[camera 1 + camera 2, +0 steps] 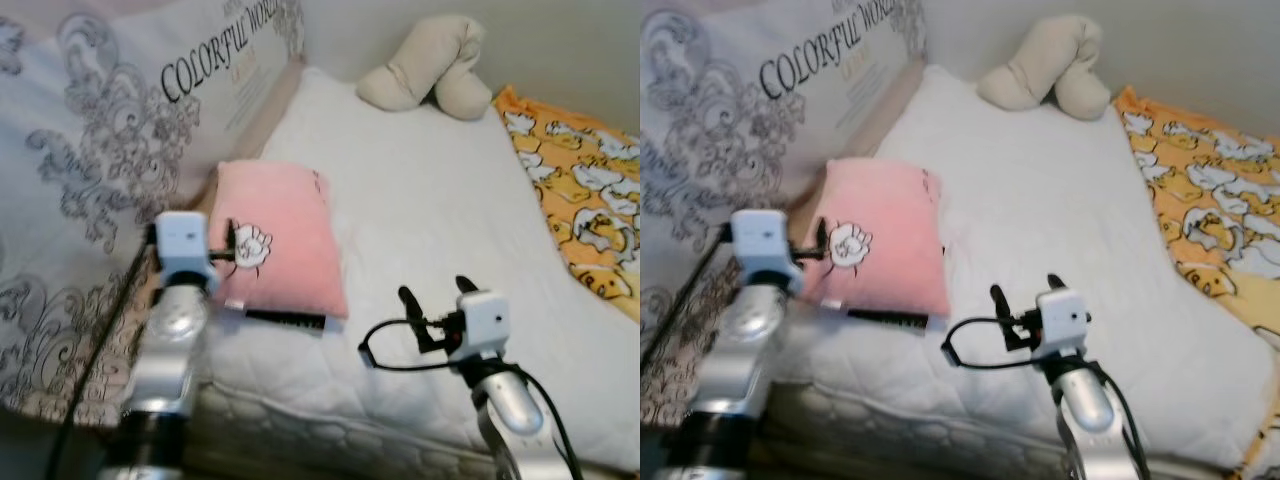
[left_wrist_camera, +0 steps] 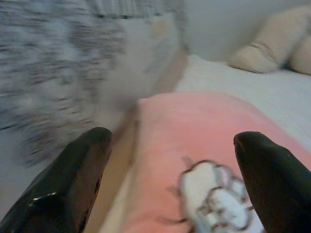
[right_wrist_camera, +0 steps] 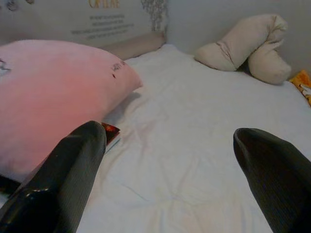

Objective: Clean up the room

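Left gripper point(image 2: 170, 179) is raised at the near left edge of the bed, fingers spread wide with nothing between them. It hangs just over the near left corner of the pink pillow point(image 1: 285, 235), aimed at the white cartoon print point(image 1: 250, 245) on it. No clear contact between fingers and pillow.

Right gripper point(image 1: 437, 305) sits near centre-right, raised over the white mattress point(image 1: 430, 190), fingers also wide apart and holding nothing. The wrist view looks along the bare quilted surface; the pink pillow lies to its left, apart from the fingers.

Pink pillow lies flat on the left part of the mattress, its long side running near to far. A thin dark flat item point(image 1: 285, 320) sticks out from under its near edge; the right wrist view shows a reddish corner of it point(image 3: 109, 131). Cannot tell what it is.

Left of the pillow, a big white cushion with grey swirl pattern point(image 1: 90, 150) leans along the bed's left side, with "COLORFUL WORLD" lettering on it. A tan strip runs between it and the mattress.

At the far end of the bed a beige curved plush pillow point(image 1: 425, 65) rests against the wall. On the right side an orange blanket with white and yellow cartoon figures point(image 1: 585, 210) covers the mattress edge, running from far to near.
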Tool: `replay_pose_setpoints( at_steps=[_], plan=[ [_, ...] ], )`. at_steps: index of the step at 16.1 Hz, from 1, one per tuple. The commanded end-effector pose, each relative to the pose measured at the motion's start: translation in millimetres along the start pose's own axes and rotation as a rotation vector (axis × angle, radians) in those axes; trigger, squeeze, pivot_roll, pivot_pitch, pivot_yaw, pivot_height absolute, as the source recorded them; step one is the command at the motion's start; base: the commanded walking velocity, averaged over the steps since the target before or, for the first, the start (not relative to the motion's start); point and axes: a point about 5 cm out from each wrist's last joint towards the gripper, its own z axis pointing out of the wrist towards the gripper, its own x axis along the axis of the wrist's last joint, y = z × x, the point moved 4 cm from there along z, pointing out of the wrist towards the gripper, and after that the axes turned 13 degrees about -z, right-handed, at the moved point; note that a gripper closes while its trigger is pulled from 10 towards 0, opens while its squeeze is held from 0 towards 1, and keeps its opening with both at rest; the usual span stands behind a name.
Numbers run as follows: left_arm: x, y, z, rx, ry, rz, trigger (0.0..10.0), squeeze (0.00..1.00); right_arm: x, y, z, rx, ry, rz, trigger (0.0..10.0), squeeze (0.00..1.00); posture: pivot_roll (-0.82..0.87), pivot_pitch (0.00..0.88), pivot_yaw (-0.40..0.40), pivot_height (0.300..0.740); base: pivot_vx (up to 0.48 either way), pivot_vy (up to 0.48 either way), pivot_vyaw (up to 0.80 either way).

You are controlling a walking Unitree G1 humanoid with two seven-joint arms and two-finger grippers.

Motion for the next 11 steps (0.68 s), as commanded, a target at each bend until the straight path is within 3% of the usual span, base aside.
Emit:
replay_pose_setpoints(
  at_steps=[1, 4, 7, 9, 11],
  plan=[
    [-3, 6.4, 5.7, -0.037, -0.036, 0.055, 10.0, 0.00, 2, 2.7, 2.9, -0.006, 0.009, -0.001, 10.0, 0.00, 0.08, 0.000, -0.091, 0.740, 0.480, 0.000, 0.00],
    [4, 4.8, 23.8, -0.048, -0.053, 0.072, 10.0, 0.00, 2, 2.1, 2.4, -0.004, 0.006, 0.000, 10.0, 0.00, 0.08, 0.000, -0.096, 0.740, 0.000, 0.000, 0.00],
    [17, -10.6, 52.9, -0.015, -0.085, 0.099, 10.0, 0.00, 1, -0.6, 0.2, 0.006, 0.002, 0.005, 10.0, 0.00, 0.07, 0.000, -0.099, 0.740, 0.000, 0.000, 0.00],
    [35, -24.6, 74.2, 0.016, -0.097, 0.048, 10.0, 0.00, 0, -1.3, -4.4, 0.007, -0.004, 0.007, 10.0, 0.00, 0.03, 0.000, -0.094, 0.740, 0.000, 0.000, 0.00],
    [48, -29.3, 82.3, 0.031, -0.082, 0.045, 10.0, 0.00, 0, -0.5, -8.4, 0.003, -0.011, 0.006, 10.0, 0.00, 0.02, 0.000, -0.090, 0.740, 0.000, 0.000, 0.00]
  ],
)
